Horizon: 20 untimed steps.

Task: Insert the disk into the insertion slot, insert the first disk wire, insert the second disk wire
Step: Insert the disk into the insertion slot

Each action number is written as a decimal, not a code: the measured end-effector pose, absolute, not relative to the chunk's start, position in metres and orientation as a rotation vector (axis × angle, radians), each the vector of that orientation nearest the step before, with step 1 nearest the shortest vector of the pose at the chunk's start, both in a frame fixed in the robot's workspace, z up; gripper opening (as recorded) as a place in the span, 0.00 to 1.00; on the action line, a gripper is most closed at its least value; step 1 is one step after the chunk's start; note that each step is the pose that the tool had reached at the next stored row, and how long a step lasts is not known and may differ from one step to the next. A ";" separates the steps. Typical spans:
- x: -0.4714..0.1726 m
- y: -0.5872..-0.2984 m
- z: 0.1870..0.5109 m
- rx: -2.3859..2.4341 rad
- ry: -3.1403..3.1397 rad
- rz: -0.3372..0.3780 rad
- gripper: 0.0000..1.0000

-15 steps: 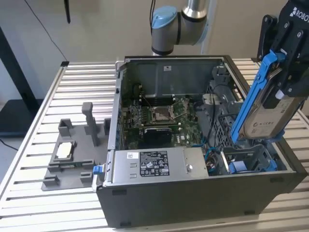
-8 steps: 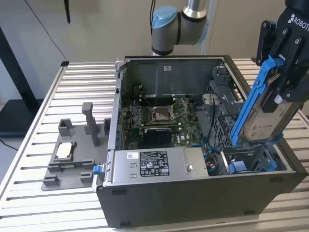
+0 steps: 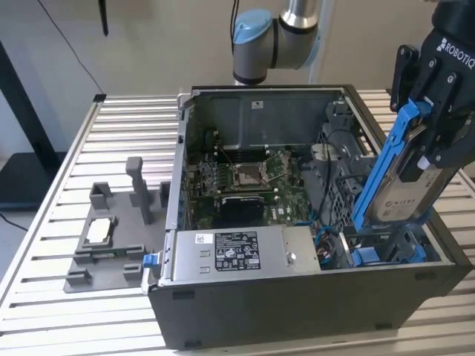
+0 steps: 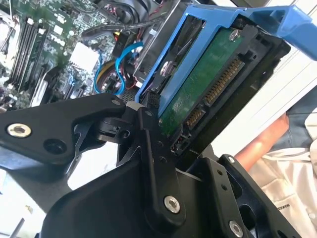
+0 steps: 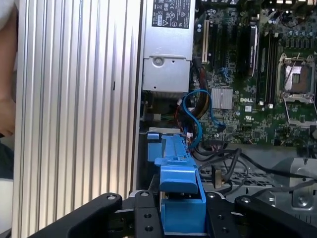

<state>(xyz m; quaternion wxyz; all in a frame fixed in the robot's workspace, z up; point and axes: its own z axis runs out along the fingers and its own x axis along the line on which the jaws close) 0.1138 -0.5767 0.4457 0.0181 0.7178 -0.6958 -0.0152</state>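
The disk (image 3: 398,199) is clamped, tilted, in the closed tool (image 3: 428,157) — over the computer case (image 3: 312,297), at three o'clock in the exterior view.

disk (image 3: 401,194) over case (image 3: 297,315) | holder (image 3: 111,261) on table (image 3: 133,130) at exterior view's left | chip (image 3: 99,231) maybe on holder

Arm (image 3: 286,30): silver-grey tube sections with a pale blue joint cap (image 3: 251,31), upper centre of the frame in the exterior view. Gripper (image 3: 430,137), upper right: matt black housing bearing white lettering. In both wrist views the jaws' linkage (image 4: 54,130) (image 5: 89,218) is black, flat-sided and round-ended, with recessed holes and bright silver screws (image 4: 171,204) at the pivots.
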 end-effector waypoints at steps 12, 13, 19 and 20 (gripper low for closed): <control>0.114 -0.577 0.429 2.230 -2.161 -0.047 0.33; 0.114 -0.577 0.428 2.230 -2.161 -0.047 0.33; 0.114 -0.577 0.421 2.230 -2.161 -0.047 0.33; 0.114 -0.577 0.420 2.230 -2.161 -0.047 0.33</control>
